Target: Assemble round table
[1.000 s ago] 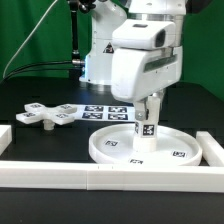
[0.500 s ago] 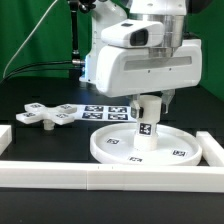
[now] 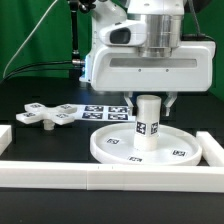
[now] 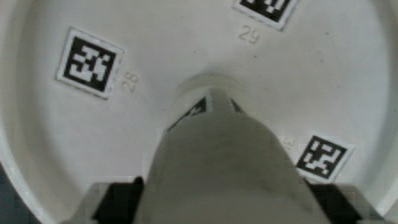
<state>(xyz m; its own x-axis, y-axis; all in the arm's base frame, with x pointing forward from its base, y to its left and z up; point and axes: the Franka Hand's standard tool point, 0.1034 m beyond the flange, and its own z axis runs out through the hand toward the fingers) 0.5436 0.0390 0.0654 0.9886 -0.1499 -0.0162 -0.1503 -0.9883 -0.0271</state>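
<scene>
Disc [image 3: 108, 148] of smooth white plastic, round and rimmed, lies on black matte tabletop [image 3: 40, 95] before green curtain [image 3: 30, 30]; claw [image 3: 148, 102] is clamped on upright cylindrical leg [image 3: 148, 125].

This is a robotics lab bench: a green curtain [image 3: 40, 30] hangs as backdrop from ten to two o'clock in the exterior view, with a cable [image 3: 30, 62] running before it. A black tabletop [image 3: 40, 140] is fenced by a white border rail [image 3: 100, 177] at six o'clock, and the marker board [image 3: 100, 111] lies near its centre beneath a white robot arm [image 3: 150, 65].
</scene>
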